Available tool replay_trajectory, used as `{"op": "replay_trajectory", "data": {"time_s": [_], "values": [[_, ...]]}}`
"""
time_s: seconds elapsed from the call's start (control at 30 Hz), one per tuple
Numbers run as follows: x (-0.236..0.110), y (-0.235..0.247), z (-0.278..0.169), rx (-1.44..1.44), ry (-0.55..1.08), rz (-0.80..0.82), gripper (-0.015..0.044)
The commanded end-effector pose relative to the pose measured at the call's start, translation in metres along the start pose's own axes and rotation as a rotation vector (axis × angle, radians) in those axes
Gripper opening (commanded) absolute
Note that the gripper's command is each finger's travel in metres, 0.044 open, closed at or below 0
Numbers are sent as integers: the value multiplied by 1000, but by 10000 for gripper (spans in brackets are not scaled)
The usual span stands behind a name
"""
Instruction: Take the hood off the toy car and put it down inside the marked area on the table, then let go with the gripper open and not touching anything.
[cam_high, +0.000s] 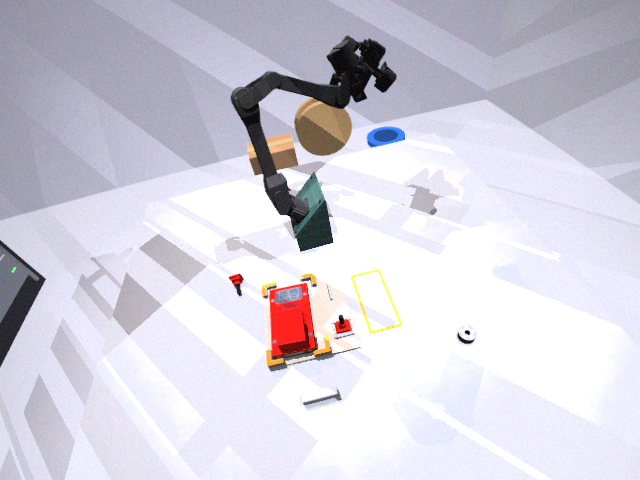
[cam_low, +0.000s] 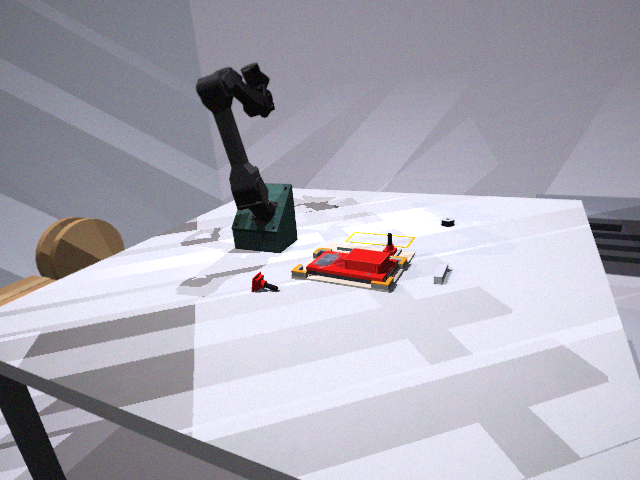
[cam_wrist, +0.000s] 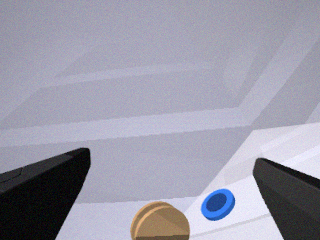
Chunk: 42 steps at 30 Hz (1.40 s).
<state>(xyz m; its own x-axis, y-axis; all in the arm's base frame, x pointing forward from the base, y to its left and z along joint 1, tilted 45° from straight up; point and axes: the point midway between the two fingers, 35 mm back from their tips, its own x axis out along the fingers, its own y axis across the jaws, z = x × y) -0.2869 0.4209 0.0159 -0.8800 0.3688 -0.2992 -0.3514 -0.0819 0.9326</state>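
Top view, nearest the camera at lower centre: a small grey block (cam_high: 320, 397) lies on the white table (cam_high: 516, 392). Just above it sits the toy car (cam_high: 290, 324), red, with orange corner pieces, resting on a pale board (cam_high: 348, 343); its hood (cam_high: 288, 295) is on the car at the end facing the arm, a grey panel showing there (any marking on it is too blurred to read). On the board, just right of the car, stands a small red fixture with a dark upright pin (cam_high: 342, 324). Right of the board, the yellow-outlined marked area (cam_high: 375, 301) lies flat on the table with nothing in it. A loose red-and-black peg (cam_high: 236, 282) lies left of the car, and a small black-and-white ring (cam_high: 466, 334) lies well apart at the right.

Further up, the dark arm rises from a green wedge base (cam_high: 317, 227). Its pincer (cam_high: 379, 72) hangs high in the upper centre of the frame, fingers spread wide and holding nothing, well apart from the car. Behind it sit a tan disc (cam_high: 323, 126), a cardboard box (cam_high: 281, 149) and a blue ring (cam_high: 385, 136). No readable writing shows anywhere.
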Motion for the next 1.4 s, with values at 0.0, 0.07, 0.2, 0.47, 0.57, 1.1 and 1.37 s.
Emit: {"op": "replay_trajectory", "data": {"time_s": [0.0, 0.07, 0.2, 0.47, 0.57, 1.1, 1.37], "values": [[-22, -19, 37, 18, -107, -85, 440], [-38, -30, 56, 32, -165, -136, 440], [-73, -54, 91, 61, -274, -242, 440], [-154, -100, 143, 116, -458, -467, 440], [-188, -116, 156, 140, -514, -556, 440], [-390, -190, 160, 391, -731, -1051, 440], [-489, -208, 123, 555, -759, -1295, 440]]}}
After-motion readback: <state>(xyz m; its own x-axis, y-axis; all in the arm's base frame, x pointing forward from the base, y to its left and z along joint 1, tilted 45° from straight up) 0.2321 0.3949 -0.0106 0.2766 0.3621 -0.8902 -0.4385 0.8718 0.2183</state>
